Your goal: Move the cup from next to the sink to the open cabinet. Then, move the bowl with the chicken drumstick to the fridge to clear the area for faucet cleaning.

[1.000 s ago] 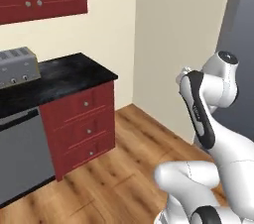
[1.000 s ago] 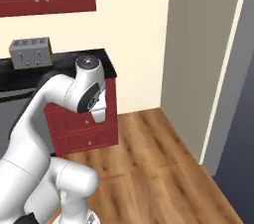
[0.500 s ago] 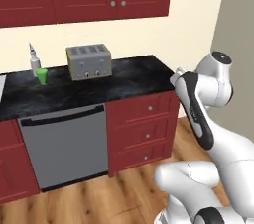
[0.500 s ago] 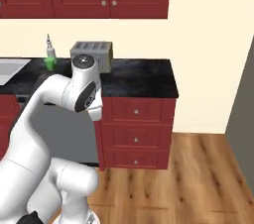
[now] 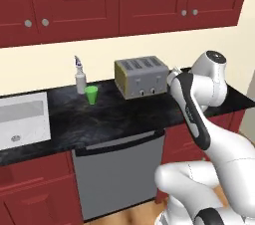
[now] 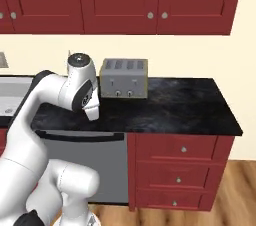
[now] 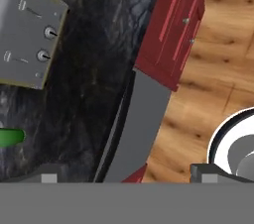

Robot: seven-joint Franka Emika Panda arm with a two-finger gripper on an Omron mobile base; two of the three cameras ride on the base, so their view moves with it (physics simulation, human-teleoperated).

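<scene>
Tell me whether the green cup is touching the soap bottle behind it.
Apart. In the left base view the green cup stands on the black counter just in front and to the right of the soap bottle, with a sliver of counter between their bases.

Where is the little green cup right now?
In the left base view the green cup stands on the black counter, right beside the spray bottle, between the sink on the left and the toaster on the right.
</scene>
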